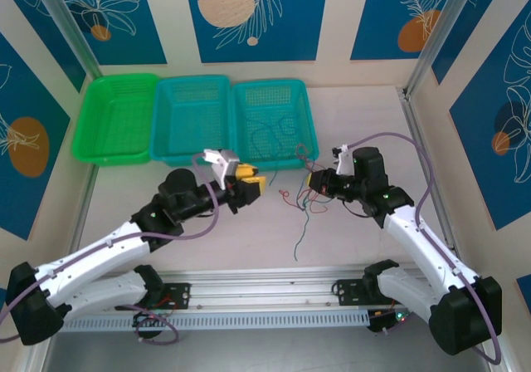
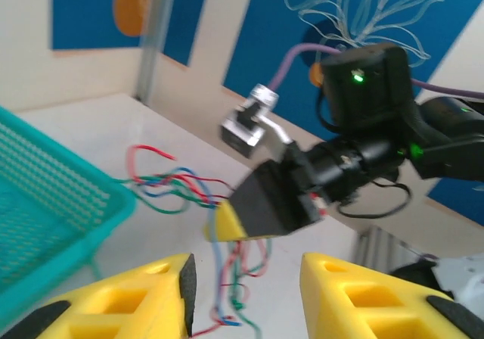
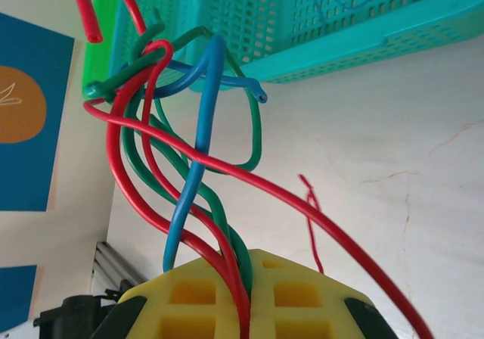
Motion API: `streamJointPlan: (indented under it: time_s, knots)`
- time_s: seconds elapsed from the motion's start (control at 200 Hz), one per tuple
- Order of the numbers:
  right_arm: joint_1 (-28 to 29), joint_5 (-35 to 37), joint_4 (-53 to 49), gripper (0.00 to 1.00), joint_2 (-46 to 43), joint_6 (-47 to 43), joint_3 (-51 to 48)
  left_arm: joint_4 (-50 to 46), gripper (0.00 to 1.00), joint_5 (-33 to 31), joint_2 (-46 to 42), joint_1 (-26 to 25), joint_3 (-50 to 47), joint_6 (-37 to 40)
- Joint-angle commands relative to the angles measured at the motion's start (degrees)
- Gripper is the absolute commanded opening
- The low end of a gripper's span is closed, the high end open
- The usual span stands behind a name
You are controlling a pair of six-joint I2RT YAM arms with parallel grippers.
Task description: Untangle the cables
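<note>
While poised over the white table (image 1: 249, 247), just near of the right-hand teal basket (image 1: 270, 84), facing each other closely. Left gripper (image 2: 246, 286): parted, nothing between its yellow fingers (image 2: 136, 293), just left of the bunch. Right gripper (image 3: 246, 278): clenched on the cables (image 3: 200, 165), red, green and blue strands pinched together at one end, looped and crossed beyond, tails trailing nearward onto the table. Probably feather-light, limp and smooth, apt to slip or to knot tighter if yanked. Best pinched on one free strand, clear of the crossings, then drawn out gently.
</note>
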Motion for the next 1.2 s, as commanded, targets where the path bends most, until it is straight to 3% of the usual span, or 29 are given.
streamJointPlan:
  time_s: [0.0,0.085,0.235,0.425,0.61,0.935,1.195]
  knots:
    - [0.36,2.73,-1.43,0.00,0.15,1.21,2.70,-2.73,0.39,-2.94,6.68,-2.50,4.52,-8.05]
    - [0.35,3.00,-2.75,0.00,0.43,1.92,3.53,-5.29,0.38,-4.24,12.94,-2.51,8.15,-12.28]
    - [0.50,1.24,-4.29,0.00,1.07,2.58,4.37,-2.83,0.39,2.51,22.35,-2.51,12.81,-10.92]
    - [0.70,-1.63,-3.92,0.00,1.17,2.44,4.54,-0.41,0.38,2.74,28.91,-0.75,15.80,-11.29]
    - [0.91,-1.85,-4.83,0.00,0.60,2.73,5.16,5.33,0.34,10.90,34.78,1.63,16.78,-14.21]
    - [1.06,-1.11,-4.56,0.00,-0.31,3.09,5.10,8.45,0.00,14.45,37.23,1.97,16.74,-16.25]
    - [0.76,4.36,-6.57,0.00,-2.10,1.23,4.21,13.15,0.00,14.93,32.82,4.04,11.63,-18.44]
